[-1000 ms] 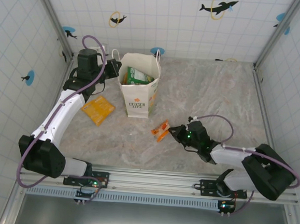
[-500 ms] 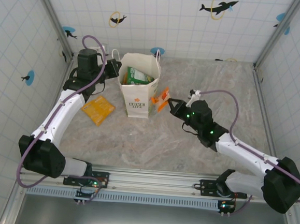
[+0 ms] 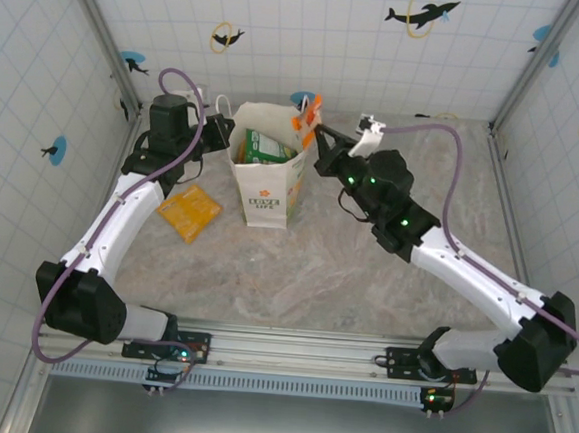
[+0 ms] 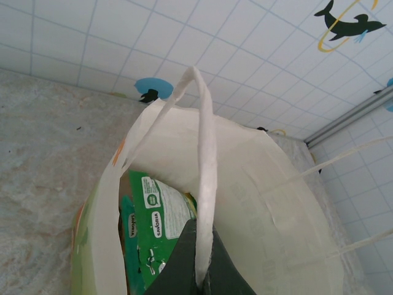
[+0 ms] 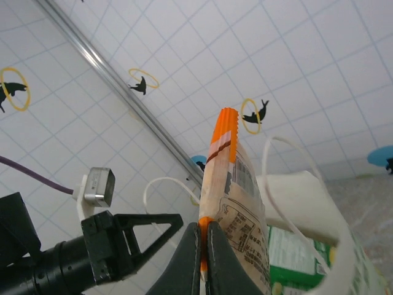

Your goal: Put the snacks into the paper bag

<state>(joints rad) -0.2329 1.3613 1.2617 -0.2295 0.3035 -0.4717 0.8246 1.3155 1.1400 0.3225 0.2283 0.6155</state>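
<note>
Orange snack packet (image 5: 236, 203) is pinched in the right gripper (image 5: 204, 246), hovering just above the paper bag (image 3: 268, 190) at its rim. Left gripper (image 4: 201, 273) is clamped on a handle (image 4: 206, 184), holding it open. Let go too early and it'll probably slide down outside the bag.

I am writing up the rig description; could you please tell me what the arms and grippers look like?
Both arms have white link shells between bulky black joint housings: left arm, right arm. A purple cable loops along each. The left gripper and right gripper are black with tapered fingers; small green lights glow on the right wrist.
</note>
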